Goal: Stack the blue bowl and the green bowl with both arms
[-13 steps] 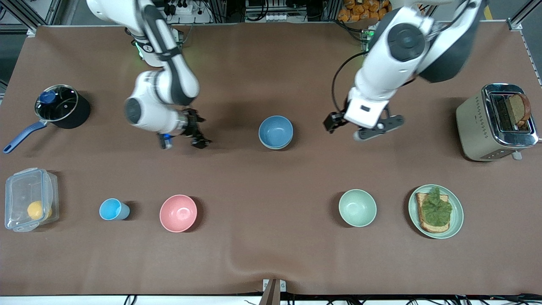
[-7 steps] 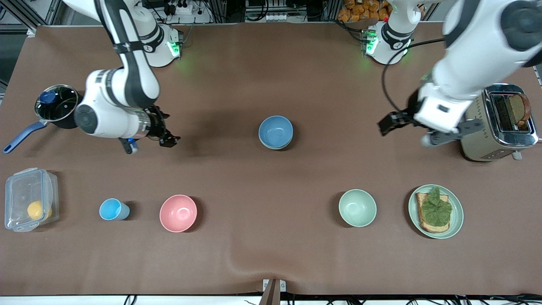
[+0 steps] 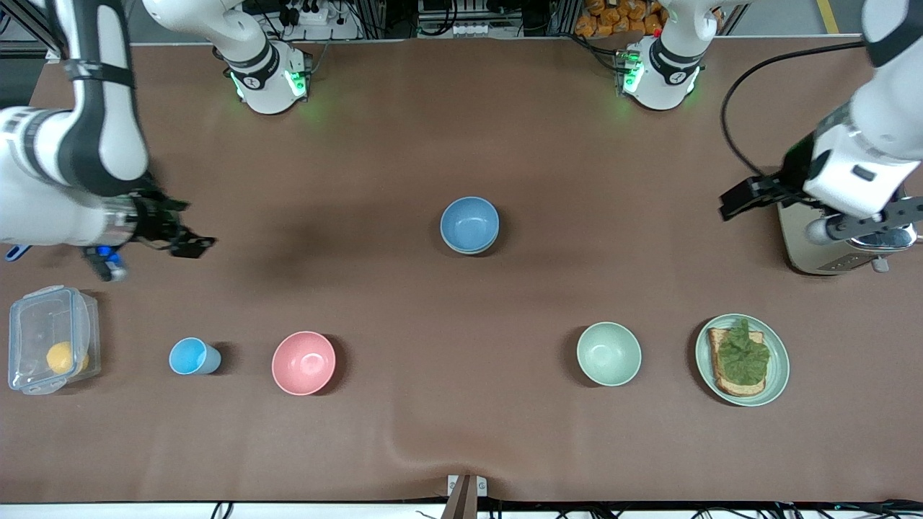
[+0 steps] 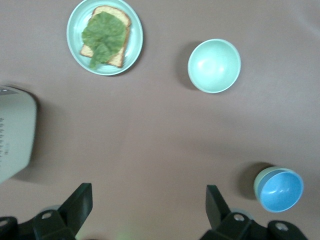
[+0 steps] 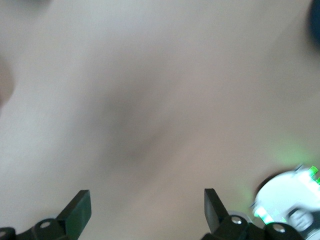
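Observation:
The blue bowl (image 3: 469, 223) sits nested in a pale green bowl in the middle of the table. The left wrist view shows the green rim round the blue bowl (image 4: 280, 190). A second green bowl (image 3: 608, 353) stands alone nearer the front camera and also shows in the left wrist view (image 4: 214, 65). My left gripper (image 3: 746, 196) is open and empty, up beside the toaster at the left arm's end; its jaws stand wide apart in its wrist view (image 4: 149, 200). My right gripper (image 3: 189, 244) is open and empty over bare cloth at the right arm's end (image 5: 147, 205).
A toaster (image 3: 815, 245) with bread stands at the left arm's end. A green plate (image 3: 777, 375) with toast and lettuce is beside the lone green bowl. A pink bowl (image 3: 303, 362), a light-blue cup (image 3: 191, 356) and a clear box (image 3: 43, 339) line the front.
Both arms have swung away from the middle, the left toward the toaster and the right toward its own end of the table. The bowls have not moved.

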